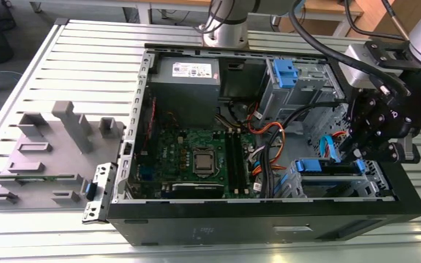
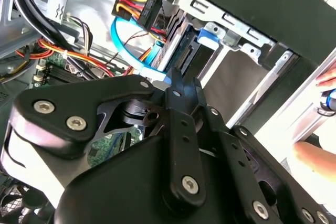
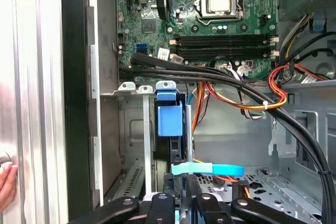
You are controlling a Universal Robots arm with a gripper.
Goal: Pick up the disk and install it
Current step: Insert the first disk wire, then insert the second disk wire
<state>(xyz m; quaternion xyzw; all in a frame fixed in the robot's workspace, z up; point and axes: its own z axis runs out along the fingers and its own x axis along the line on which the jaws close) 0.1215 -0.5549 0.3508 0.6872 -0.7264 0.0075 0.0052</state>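
Observation:
The disk [image 1: 320,166] stands on edge in the lower drive cage of the open computer case [image 1: 269,227], at the exterior view's right. Its blue carrier tab [image 3: 169,119] tops the dark drive body [image 3: 176,148]; the second wrist view shows the tab [image 2: 206,36] inside the cage too. My gripper [image 1: 357,157] hangs right over the cage. In the second wrist view its fingertips [image 2: 177,82] are slightly apart at the disk's near end, and nothing shows between them. In the first wrist view the gripper [image 3: 184,183] sits at the disk's near end.
A blue data cable [image 3: 210,169] and orange-red wires [image 3: 273,95] cross beside the cage. A motherboard [image 1: 195,159], a grey power supply [image 1: 186,76] and a second blue bracket [image 1: 285,73] lie in the case. A grey fixture [image 1: 50,153] stands on the table. A hand [image 2: 317,153] rests outside the case.

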